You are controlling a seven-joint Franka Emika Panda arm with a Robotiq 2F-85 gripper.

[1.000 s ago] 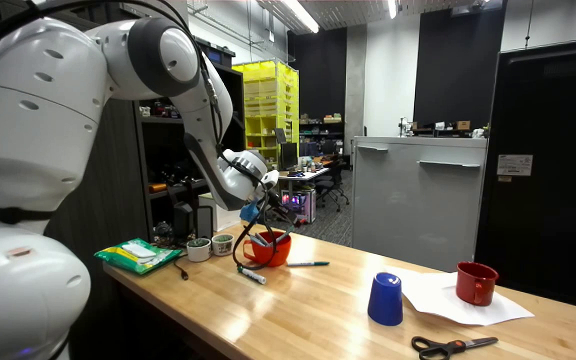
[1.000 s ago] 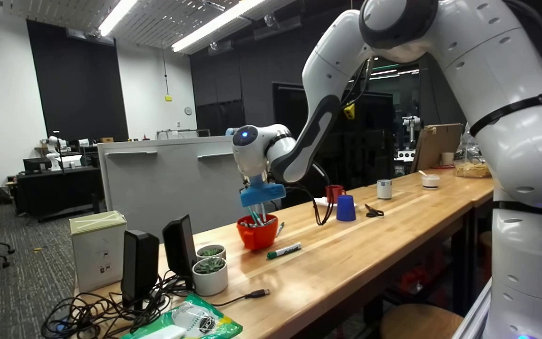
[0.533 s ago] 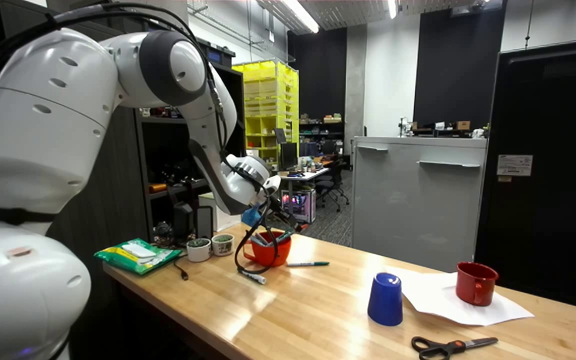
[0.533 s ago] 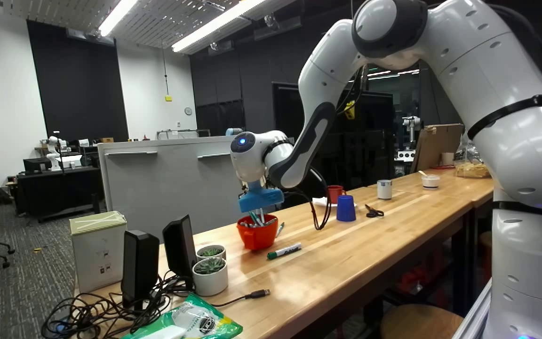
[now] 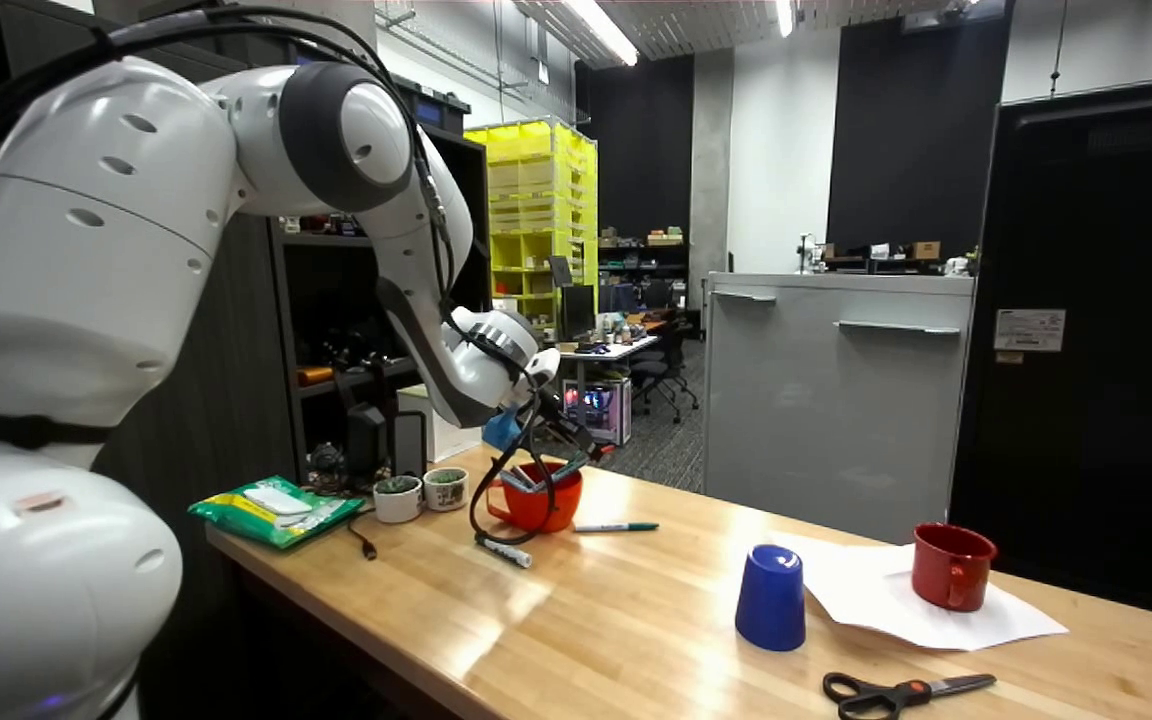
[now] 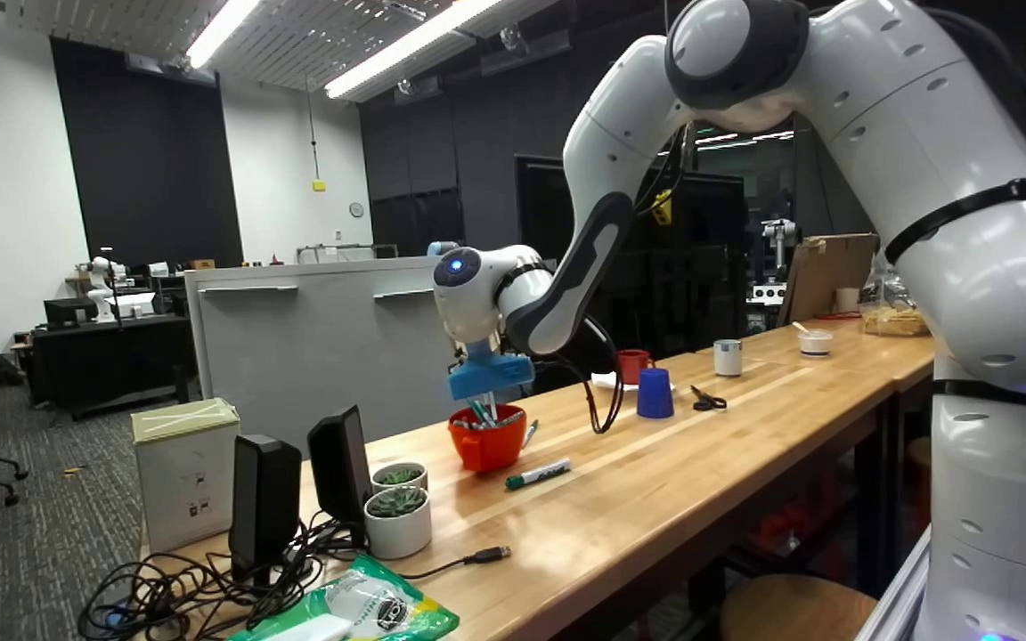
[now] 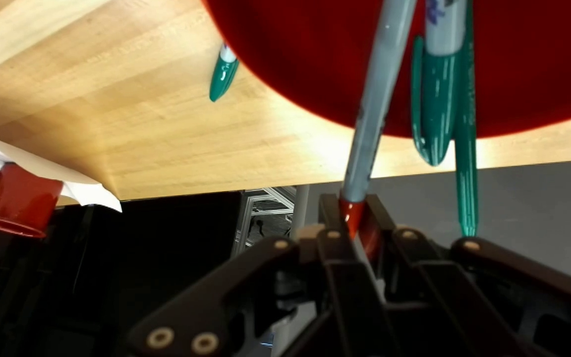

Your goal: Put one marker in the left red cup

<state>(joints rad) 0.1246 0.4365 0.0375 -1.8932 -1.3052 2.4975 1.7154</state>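
Gripper (image 7: 354, 212), lowered slightly over the last second, pinches the grey marker (image 7: 377, 101) by its red end, the lower part apparently inside the bright red cup (image 6: 491, 443), so release seems next.

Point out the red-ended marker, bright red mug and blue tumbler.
Red-ended marker (image 7: 372, 116), wrist view: gray barrel.
Bright red mug (image 6: 502, 444), in an exterior view: outer wall.
Blue tumbler (image 5: 771, 603), in an exterior view: side wall.

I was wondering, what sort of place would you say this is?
Most likely a robotics lab: another white robot arm stands in the background of an exterior view, and tall yellow shelving rises beyond the long wooden workbench.
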